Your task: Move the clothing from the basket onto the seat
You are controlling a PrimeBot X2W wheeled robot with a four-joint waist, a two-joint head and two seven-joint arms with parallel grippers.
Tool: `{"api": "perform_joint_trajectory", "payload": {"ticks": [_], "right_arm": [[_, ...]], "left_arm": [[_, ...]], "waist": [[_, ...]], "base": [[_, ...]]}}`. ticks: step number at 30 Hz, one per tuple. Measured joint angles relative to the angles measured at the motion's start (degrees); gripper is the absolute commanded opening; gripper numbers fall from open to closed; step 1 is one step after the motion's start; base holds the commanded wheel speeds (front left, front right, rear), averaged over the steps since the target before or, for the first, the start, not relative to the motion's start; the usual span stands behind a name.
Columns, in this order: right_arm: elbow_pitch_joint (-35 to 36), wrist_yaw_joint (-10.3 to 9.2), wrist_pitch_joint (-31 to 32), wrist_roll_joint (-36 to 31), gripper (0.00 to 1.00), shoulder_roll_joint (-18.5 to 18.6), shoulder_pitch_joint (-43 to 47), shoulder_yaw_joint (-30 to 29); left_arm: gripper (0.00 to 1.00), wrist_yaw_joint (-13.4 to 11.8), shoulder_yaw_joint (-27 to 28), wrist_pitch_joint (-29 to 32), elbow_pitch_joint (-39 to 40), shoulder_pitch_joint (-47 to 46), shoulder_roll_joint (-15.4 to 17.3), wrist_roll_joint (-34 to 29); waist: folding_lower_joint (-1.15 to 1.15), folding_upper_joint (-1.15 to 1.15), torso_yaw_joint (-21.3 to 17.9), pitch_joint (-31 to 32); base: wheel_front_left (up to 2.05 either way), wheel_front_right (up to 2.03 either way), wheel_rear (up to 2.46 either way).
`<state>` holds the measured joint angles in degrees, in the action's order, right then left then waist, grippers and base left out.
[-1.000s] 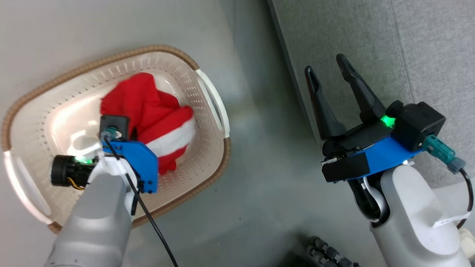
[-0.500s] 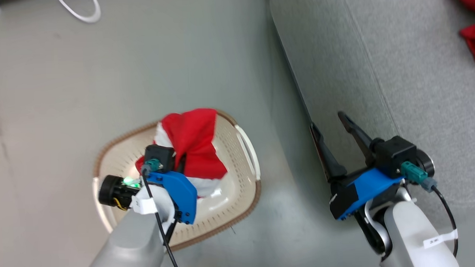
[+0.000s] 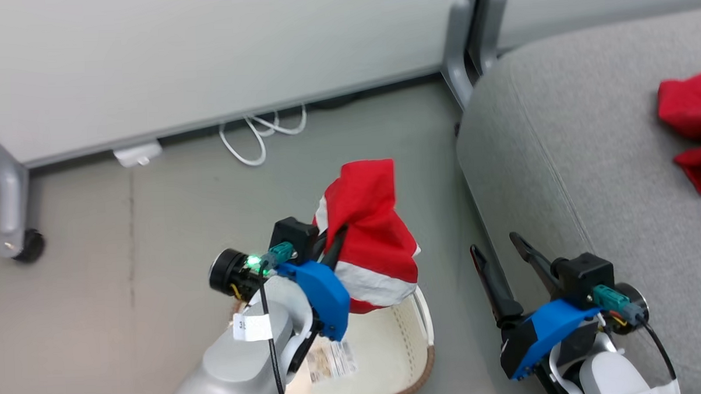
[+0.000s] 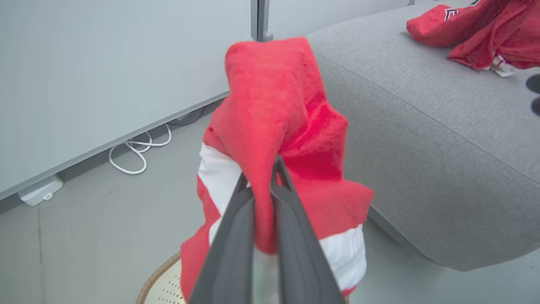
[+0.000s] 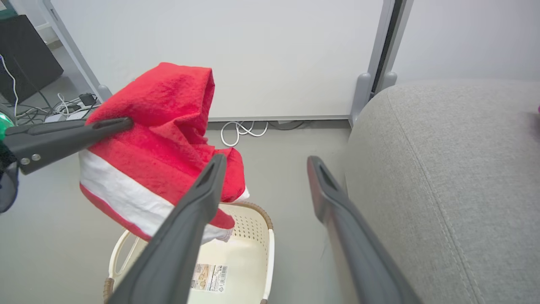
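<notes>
Clothing (image 3: 369, 231) above basket (image 3: 393, 347), beside seat (image 3: 559, 172)

The grey floor (image 3: 154, 239) carries the basket (image 3: 402, 335), which stands just beside the sofa (image 3: 588, 171). Along the wall panel (image 3: 205, 56) lie a looped white cable (image 3: 261, 136) and a small white box (image 3: 137, 153). A caster (image 3: 28, 246) rests further left. On the sofa lies a crumpled red jersey (image 3: 688, 103).

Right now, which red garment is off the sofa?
The white-banded garment, pinched in the left gripper above the basket; the jersey lies on the sofa.
</notes>
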<state>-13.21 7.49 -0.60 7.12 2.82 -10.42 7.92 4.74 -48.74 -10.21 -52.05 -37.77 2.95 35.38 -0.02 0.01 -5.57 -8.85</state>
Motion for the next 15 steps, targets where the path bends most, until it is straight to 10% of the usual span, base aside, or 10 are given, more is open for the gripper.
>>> {"api": "perform_joint_trajectory", "payload": {"ticks": [15], "right_arm": [[2.33, 0.0, 2.14, 1.1, 1.0, 0.01, 4.25, 0.1]], "left_arm": [[0.0, -0.93, -7.67, -1.99, 7.43, -6.58, -0.07, 5.33]], "waist": [[0.01, 0.0, 4.29, 8.75]], "base": [[0.0, 0.0, 0.0]]}}
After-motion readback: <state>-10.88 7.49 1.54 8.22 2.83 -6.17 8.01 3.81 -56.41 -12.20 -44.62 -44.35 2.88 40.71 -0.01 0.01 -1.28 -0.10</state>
